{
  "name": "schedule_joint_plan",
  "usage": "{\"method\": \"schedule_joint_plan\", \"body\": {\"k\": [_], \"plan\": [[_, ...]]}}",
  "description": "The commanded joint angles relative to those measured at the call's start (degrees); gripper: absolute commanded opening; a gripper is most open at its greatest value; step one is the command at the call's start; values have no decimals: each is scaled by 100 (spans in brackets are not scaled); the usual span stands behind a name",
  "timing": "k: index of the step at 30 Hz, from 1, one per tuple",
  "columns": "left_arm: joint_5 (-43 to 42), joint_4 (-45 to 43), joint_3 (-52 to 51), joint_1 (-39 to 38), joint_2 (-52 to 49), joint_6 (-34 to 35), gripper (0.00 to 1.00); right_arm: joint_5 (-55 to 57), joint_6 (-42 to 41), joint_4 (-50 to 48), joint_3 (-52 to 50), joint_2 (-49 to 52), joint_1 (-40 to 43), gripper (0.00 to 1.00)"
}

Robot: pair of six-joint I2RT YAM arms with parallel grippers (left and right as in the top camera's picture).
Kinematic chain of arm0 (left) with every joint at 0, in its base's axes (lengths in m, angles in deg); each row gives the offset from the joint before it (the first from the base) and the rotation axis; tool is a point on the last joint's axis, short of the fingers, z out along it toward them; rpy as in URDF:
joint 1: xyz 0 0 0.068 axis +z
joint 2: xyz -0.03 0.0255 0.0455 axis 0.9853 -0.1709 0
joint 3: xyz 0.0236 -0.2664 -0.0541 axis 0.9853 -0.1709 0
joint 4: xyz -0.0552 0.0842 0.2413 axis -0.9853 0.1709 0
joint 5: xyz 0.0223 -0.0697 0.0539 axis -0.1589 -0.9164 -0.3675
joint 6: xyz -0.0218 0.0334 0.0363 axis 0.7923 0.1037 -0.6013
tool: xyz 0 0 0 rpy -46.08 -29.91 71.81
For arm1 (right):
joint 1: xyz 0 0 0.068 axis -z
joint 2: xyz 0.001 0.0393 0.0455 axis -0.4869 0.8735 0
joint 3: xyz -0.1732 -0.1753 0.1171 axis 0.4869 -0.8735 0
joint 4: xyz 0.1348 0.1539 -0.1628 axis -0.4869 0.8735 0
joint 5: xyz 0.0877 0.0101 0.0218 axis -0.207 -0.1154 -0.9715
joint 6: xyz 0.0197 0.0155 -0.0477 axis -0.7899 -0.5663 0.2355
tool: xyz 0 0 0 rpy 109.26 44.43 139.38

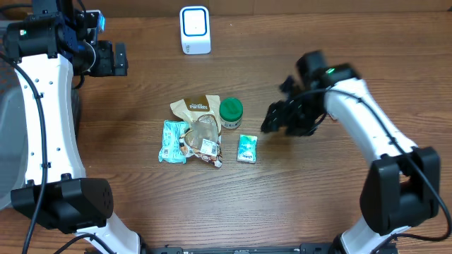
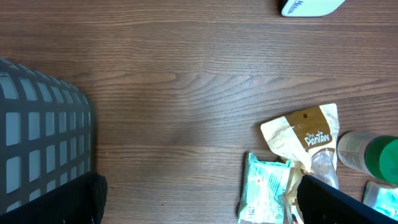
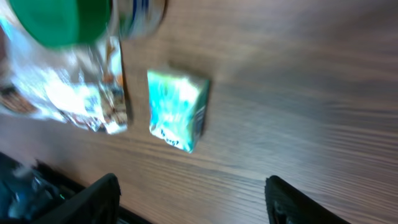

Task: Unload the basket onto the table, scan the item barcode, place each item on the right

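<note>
right gripper (image 1: 270, 124): part-open, I hold nothing | left gripper (image 2: 199, 208): wide, empty | teal pack (image 3: 177, 109): flat on table (image 1: 332, 204), near green-lidded jar (image 1: 231, 109) | likely light, soft, slick wrap (crushable) | I'd grip its long edges, gently

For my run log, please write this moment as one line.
left gripper: open, empty | right gripper: open, empty, near teal packet | white scanner: untouched

Teal packet (image 1: 246, 149) flat near green-lidded jar (image 1: 231, 111)

The table (image 1: 141, 190) is matt wood grain, the snack bag (image 1: 202, 138) glossy plastic.
</note>
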Motion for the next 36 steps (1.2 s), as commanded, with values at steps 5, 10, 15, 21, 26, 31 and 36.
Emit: {"method": "schedule_joint_plan", "body": {"k": [5, 10, 15, 21, 26, 31, 36], "plan": [[24, -9, 52, -2, -48, -114, 99, -50, -1073, -876, -686, -37, -774, 39], [22, -9, 52, -2, -48, -114, 100, -42, -1259, -1016, -693, -37, -1150, 26], [24, -9, 52, -2, -48, -114, 99, -70, -1296, -968, -693, -37, -1187, 22], [24, -9, 52, -2, -48, -114, 100, -302, -1290, -1036, -693, -37, -1340, 22], [24, -9, 52, -2, -48, -114, 100, -48, -1611, -1300, -695, -35, -1735, 23], [24, -9, 52, -2, -48, -114, 100, 584, -2430, -1626, -804, -35, -2184, 23], [24, -9, 52, -2, -48, -114, 99, 1023, -3200, -1996, -1086, -31, -2406, 23]]}}
